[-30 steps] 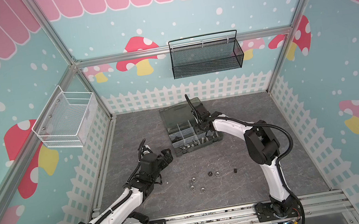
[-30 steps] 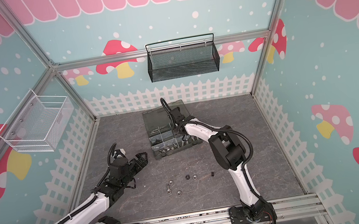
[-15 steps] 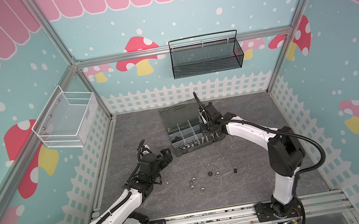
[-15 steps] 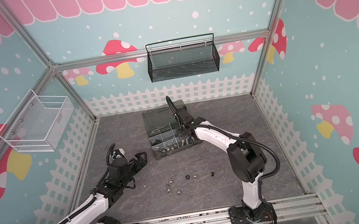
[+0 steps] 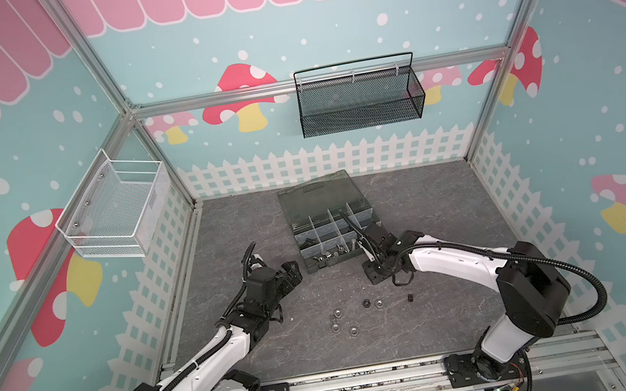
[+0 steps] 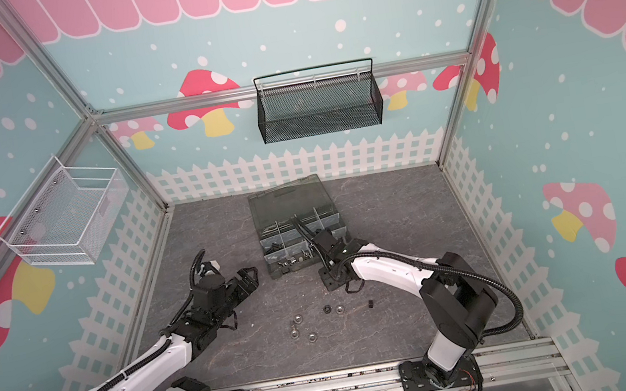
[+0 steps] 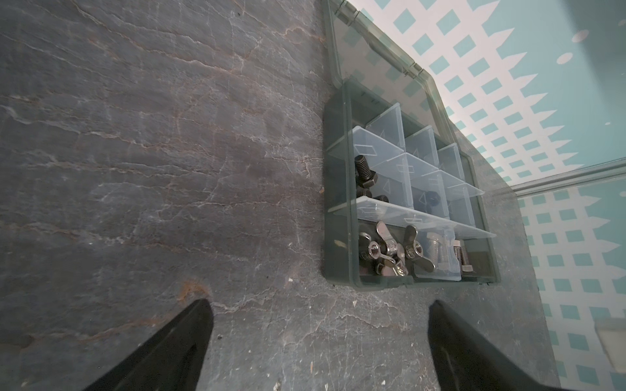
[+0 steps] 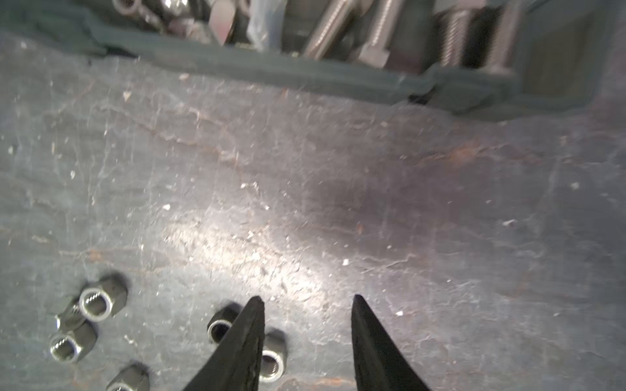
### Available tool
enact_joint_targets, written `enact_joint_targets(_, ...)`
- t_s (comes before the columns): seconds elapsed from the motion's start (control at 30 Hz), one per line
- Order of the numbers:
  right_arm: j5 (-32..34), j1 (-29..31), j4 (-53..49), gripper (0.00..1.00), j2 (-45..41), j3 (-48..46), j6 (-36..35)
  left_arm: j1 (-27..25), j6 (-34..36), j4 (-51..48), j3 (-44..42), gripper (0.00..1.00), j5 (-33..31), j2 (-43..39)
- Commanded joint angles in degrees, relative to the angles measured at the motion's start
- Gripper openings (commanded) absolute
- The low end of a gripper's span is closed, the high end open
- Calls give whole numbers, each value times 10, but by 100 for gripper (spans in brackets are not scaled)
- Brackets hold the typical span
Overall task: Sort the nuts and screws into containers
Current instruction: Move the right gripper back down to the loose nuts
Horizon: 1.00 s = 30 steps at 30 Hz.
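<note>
Find the right end effector (image 5: 374,275) low over the counter (image 5: 231,225), just in front of the organiser box (image 5: 298,245). Released, by the wrist view: fingertips part way apart, nothing between them. Find the left end effector (image 5: 293,273) off the box's front left corner as seen in a top view, spread wide, empty, aimed at the box.

Look for the unsorted nuts (image 5: 336,313) loose on the counter, farther in front of the box than the right end effector: several silver ones, a black nut (image 5: 365,303) among them, and a small black piece (image 5: 410,297) off to the side, too small to call screw or nut. Inside the box, note wing nuts (image 7: 389,247) and silver screws (image 7: 437,250) in the front row of compartments and a black screw (image 7: 364,172) one row behind.

Judged step: reaching for the next nut. To do it well:
- Pick a nut lying clear of its neighbours; leave the silver pair (image 8: 98,301) pressed together for later.
- Mind the silver nut (image 8: 271,362) right beside one fingertip (image 8: 252,321); easy to knock away with a sideways move.
- Come straight down, straddling the flats rather than the corners.
- Bring the tips to the counter before closing, then close slowly to avoid a flick.
- Lift only once pinned squarely.
- Carry to a compartment matching its kind, not in with the screws.
- Keep the left end effector out of the path to the box.
</note>
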Motion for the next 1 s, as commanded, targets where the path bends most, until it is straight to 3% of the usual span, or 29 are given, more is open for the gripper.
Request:
enact_joint_targets(0.0, -13, 31, -21, 44, -13, -5, 12, 3, -20, 21, 3, 100, 14, 10)
enact_joint_targets(0.6, -30, 111, -35, 44, 58, -7, -15, 3, -27, 15, 1, 99, 10, 10)
enact_joint_targets(0.97, 11, 116, -35, 42, 97, -15, -7, 2, -25, 15, 1, 99, 11, 12)
